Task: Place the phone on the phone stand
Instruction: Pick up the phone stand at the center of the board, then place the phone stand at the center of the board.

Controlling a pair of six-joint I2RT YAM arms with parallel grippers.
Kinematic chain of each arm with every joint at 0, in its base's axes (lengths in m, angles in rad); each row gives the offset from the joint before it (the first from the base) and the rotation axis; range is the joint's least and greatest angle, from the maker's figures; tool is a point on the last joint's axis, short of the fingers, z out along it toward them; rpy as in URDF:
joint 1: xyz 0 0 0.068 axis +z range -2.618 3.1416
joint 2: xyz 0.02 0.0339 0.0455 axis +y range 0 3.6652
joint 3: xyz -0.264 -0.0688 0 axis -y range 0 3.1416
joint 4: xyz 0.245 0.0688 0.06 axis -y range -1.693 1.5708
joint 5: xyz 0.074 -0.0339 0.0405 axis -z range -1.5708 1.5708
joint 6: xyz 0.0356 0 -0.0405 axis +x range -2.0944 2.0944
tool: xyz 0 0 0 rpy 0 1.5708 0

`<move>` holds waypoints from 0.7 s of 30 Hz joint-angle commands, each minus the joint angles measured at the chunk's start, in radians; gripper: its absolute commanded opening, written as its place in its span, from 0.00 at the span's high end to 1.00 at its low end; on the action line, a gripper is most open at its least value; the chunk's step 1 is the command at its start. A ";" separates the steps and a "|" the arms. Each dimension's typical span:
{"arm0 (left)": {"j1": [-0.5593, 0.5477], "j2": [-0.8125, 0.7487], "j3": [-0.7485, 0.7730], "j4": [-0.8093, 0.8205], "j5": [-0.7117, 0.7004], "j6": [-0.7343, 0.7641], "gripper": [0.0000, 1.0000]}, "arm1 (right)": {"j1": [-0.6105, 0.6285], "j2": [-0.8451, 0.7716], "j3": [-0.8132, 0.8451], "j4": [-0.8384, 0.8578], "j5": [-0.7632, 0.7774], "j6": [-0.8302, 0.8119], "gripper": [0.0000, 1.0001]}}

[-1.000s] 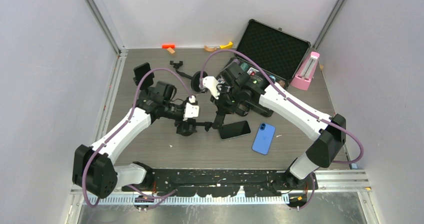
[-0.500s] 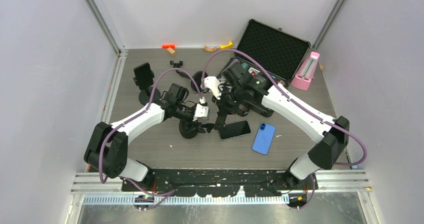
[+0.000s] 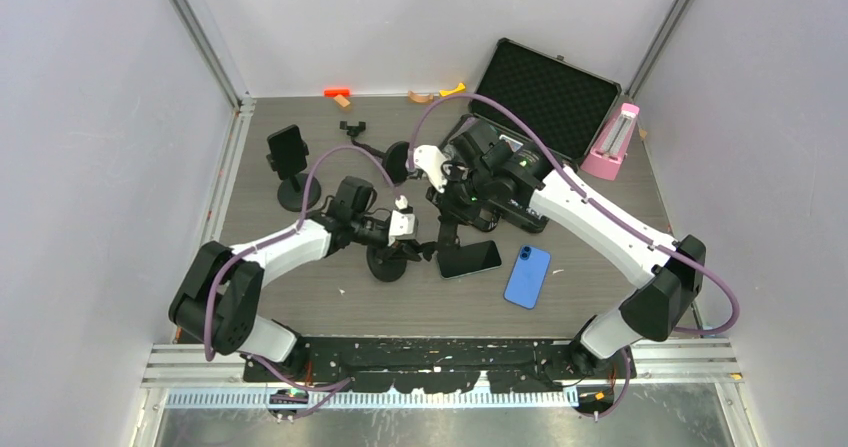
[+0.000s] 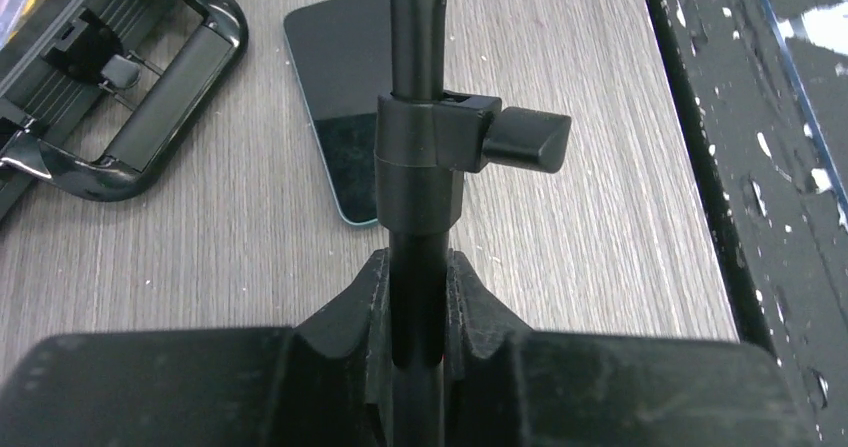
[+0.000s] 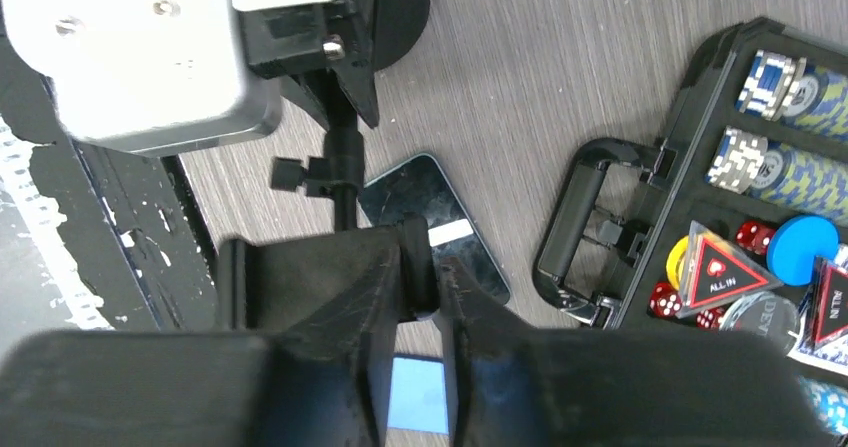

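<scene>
Phone (image 3: 470, 258), dark screen up, lies flat on the desk (image 3: 300, 297) just right of the phone stand (image 3: 383, 265). Its long axis runs away from the stand's round base at a slight slant, and nothing holds it. My left claw (image 4: 418, 297) is clenched on the stand's black pole, just below the collar with the locking knob (image 4: 525, 139). In that wrist view the pole runs along the phone's right long edge. My right claw (image 5: 437, 287) sits at the pole's upper end, on the phone's side of the base. Its fingers stand close together there, but I cannot tell whether they bite on the pole or have let go. I judge the right arm the nearer one for the pick, since the phone is almost under it, and it should close across the narrow width. A blue phone (image 3: 527, 276) lies back up, farther right of the base. The only writing I can read is "ALL IN" on a red triangular chip (image 5: 715, 272) in the open case (image 5: 700, 77); neither phone shows a legible brand.
</scene>
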 commanded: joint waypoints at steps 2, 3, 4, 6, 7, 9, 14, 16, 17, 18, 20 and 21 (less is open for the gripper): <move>0.000 -0.020 -0.118 0.446 -0.034 -0.286 1.00 | 0.019 -0.050 0.055 0.052 -0.020 0.067 0.53; 0.000 -0.018 -0.139 0.512 -0.050 -0.326 1.00 | 0.018 -0.056 0.058 0.054 -0.007 0.074 0.48; 0.002 -0.014 -0.155 0.568 -0.071 -0.362 1.00 | 0.018 -0.059 0.060 0.058 0.000 0.078 0.41; 0.002 0.001 -0.184 0.694 -0.117 -0.438 1.00 | 0.017 -0.072 0.068 0.063 0.018 0.089 0.34; 0.002 0.012 -0.200 0.758 -0.137 -0.467 1.00 | 0.016 -0.083 0.076 0.067 0.021 0.098 0.33; 0.002 0.040 -0.231 0.900 -0.190 -0.536 1.00 | 0.011 -0.100 0.086 0.077 0.031 0.124 0.31; 0.002 0.119 -0.296 1.229 -0.319 -0.688 1.00 | -0.060 -0.132 0.100 0.117 -0.009 0.225 0.28; 0.002 0.139 -0.309 1.312 -0.344 -0.726 1.00 | -0.103 -0.129 0.098 0.143 -0.032 0.274 0.27; 0.002 0.148 -0.314 1.360 -0.359 -0.743 1.00 | -0.126 -0.127 0.097 0.158 -0.041 0.289 0.26; 0.002 0.153 -0.320 1.391 -0.371 -0.748 1.00 | -0.134 -0.119 0.096 0.168 -0.043 0.310 0.25; 0.002 0.157 -0.332 1.428 -0.391 -0.747 1.00 | -0.150 -0.103 0.095 0.173 -0.048 0.320 0.24; 0.002 0.158 -0.336 1.442 -0.396 -0.747 1.00 | -0.150 -0.090 0.094 0.173 -0.051 0.322 0.23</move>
